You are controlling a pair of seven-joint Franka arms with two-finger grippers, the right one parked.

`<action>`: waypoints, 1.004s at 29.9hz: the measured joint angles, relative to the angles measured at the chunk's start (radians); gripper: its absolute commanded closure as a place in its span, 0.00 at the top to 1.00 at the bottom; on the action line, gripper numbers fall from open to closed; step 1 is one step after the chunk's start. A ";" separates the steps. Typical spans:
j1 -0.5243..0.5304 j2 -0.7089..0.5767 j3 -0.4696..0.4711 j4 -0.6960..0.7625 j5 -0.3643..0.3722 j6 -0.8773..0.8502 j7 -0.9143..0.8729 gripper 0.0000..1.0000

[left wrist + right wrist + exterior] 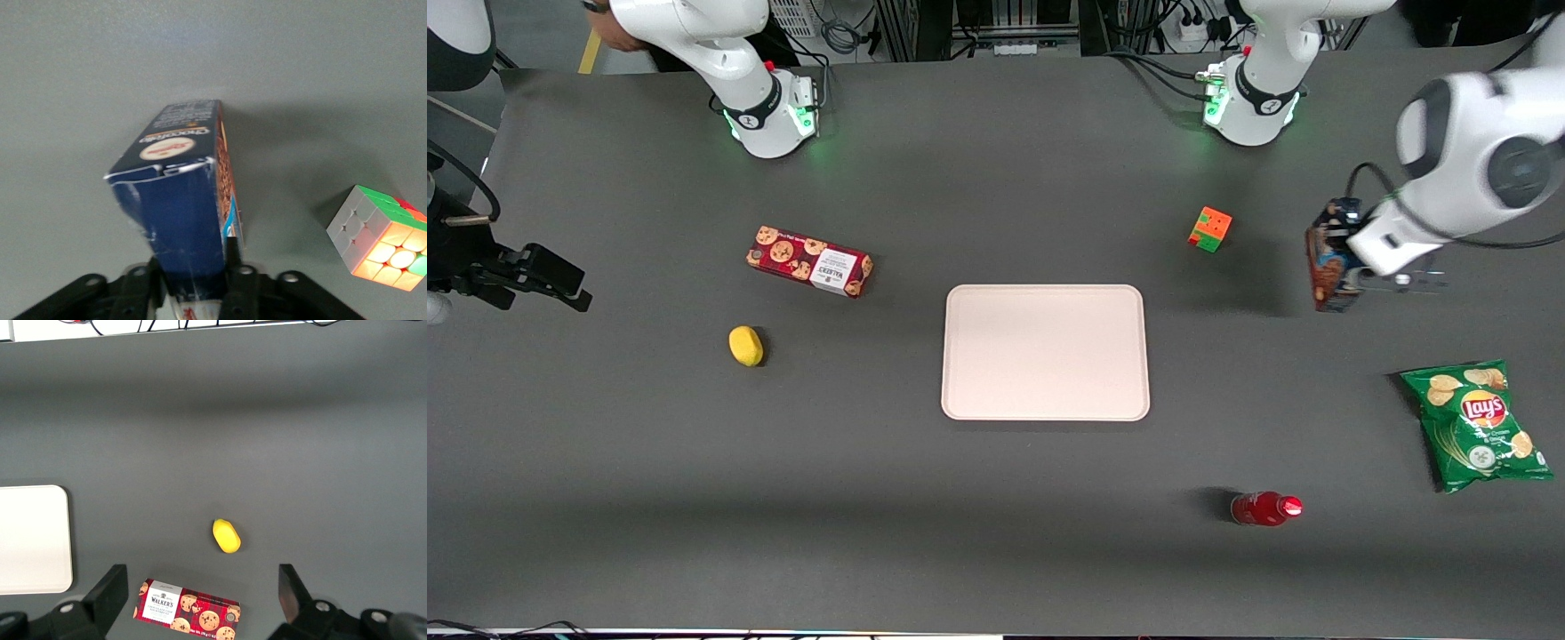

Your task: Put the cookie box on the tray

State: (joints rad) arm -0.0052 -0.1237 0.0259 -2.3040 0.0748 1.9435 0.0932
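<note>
While the fingers [193, 283] pinch only the box's [183, 207] end, it may swing loose before reaching the tray [1045, 352] at nine o'clock.

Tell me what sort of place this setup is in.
Probably a robotics lab. Two arm bases are bolted to a dark table, cables and power strips run along its edge, and the end effector grips the cookie box near a tray.

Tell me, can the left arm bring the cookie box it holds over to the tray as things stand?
Probably yes. The tool is shut on the cookie box, toward the working arm's end of the table. The tray is bare, and nothing stands between them; the puzzle cube lies off the path.
</note>
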 measured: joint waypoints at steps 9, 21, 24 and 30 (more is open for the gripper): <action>-0.001 -0.018 -0.018 0.386 -0.021 -0.307 -0.003 0.01; -0.001 -0.015 -0.110 0.663 -0.112 -0.504 -0.169 0.03; -0.002 0.003 -0.175 0.670 -0.126 -0.499 -0.248 0.03; -0.008 0.103 -0.299 0.669 -0.133 -0.411 -0.382 0.03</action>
State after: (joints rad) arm -0.0131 -0.0211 -0.2735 -1.6347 -0.0578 1.5325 -0.2891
